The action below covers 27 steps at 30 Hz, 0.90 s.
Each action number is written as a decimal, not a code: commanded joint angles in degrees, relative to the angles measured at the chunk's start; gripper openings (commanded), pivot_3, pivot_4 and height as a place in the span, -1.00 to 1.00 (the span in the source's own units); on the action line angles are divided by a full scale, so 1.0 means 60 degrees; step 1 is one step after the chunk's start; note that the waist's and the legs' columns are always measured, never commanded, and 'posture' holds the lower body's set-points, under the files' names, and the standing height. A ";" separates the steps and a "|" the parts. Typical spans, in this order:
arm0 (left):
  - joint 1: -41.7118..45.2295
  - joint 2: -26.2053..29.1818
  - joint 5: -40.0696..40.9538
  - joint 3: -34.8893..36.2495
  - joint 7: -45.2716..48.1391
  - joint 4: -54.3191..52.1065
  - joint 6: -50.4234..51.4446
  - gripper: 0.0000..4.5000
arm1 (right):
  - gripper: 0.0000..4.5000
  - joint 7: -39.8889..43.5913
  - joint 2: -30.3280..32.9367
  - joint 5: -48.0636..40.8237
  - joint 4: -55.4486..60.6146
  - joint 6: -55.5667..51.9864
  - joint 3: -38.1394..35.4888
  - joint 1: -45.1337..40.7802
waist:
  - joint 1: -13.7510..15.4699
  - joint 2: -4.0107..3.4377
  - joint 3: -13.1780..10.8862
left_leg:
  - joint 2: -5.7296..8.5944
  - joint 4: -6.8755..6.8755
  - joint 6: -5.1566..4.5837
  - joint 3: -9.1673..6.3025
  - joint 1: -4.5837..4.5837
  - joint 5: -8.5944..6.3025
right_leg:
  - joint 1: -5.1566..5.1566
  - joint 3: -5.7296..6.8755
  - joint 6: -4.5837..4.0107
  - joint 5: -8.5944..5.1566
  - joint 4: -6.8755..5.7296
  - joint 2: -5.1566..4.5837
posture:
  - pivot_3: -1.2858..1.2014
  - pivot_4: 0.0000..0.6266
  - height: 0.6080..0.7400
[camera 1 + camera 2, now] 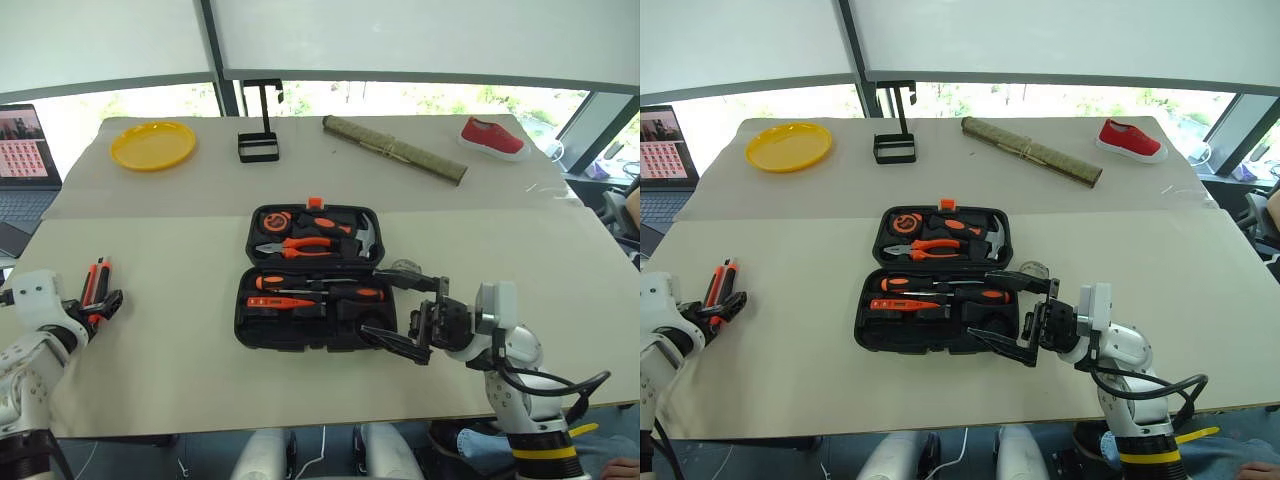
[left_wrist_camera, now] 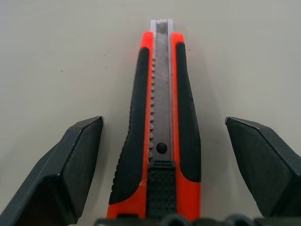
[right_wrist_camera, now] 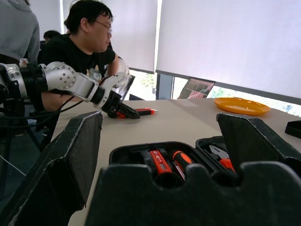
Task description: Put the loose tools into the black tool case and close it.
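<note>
Beige table: utility knife (image 1: pixel 95 284) at frame's left edge, well apart from central open tool case (image 1: pixel 309 278), between wide-open left gripper (image 1: pixel 103 304) fingers; probably light, rigid, best pinched mid-handle on rubber; right gripper (image 1: pixel 402 312) wide, empty.

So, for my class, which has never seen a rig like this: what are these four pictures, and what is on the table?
A two-armed humanoid robot stands at a table. Two pictures look down from its head; two look along its wrists. The open black tool case lies mid-table with tools in it. The left end effector, open, straddles the orange-and-black utility knife without gripping it. The right end effector, open and empty, is beside the case. Farther back lie a yellow plate, a rolled mat and a red shoe.
</note>
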<state>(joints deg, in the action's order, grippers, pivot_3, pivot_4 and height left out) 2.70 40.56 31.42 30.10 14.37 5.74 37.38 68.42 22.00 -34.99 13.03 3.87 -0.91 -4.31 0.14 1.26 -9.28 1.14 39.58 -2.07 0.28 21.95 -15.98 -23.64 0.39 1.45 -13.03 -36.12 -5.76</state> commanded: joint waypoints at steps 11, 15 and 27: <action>-0.0468 -0.0196 0.0091 0.0411 0.3463 -0.1181 -0.3352 -0.21 | 1.00 0.0027 0.0524 -0.0125 0.0339 0.0182 -0.0394 0.0150 | 0.0051 0.0011 0.0003 | 0.0003 -0.0002 0.0006 0.0001 0.0085 0.0004 | -0.0086 -0.0004 -0.0006 0.0005 -0.0006 -0.0063 | 0.03 -0.52 1.00; -0.0729 0.0650 0.1489 -0.0491 0.7056 -0.2812 -0.3105 -0.21 | 1.00 0.0162 0.1157 -0.0262 0.0354 0.0029 -0.0827 0.0267 | 0.0092 0.0012 0.0002 | 0.0003 0.0001 0.0006 -0.0006 0.0112 0.0004 | -0.0091 -0.0014 -0.0007 0.0006 0.0008 -0.0084 | 0.03 -0.52 1.00; 0.2094 0.1357 -0.1622 -0.5722 0.9999 -0.3066 -0.4616 -0.21 | 1.00 0.0097 0.2111 -0.0402 0.1065 -0.0219 -0.1445 0.1339 | 0.0080 -0.0036 0.0008 | 0.0002 0.0005 -0.0008 0.0028 0.0112 0.0013 | -0.0080 0.0019 -0.0012 0.0003 0.0003 0.0050 | 0.03 -0.52 1.00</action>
<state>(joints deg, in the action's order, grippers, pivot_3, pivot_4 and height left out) 13.58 49.04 23.57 -2.55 74.11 -12.47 10.42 69.72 34.16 -36.19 16.71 3.07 -8.24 3.50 0.62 1.04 -9.23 1.15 39.66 -2.12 0.45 22.62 -15.90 -24.10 0.48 1.38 -13.01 -36.11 -5.40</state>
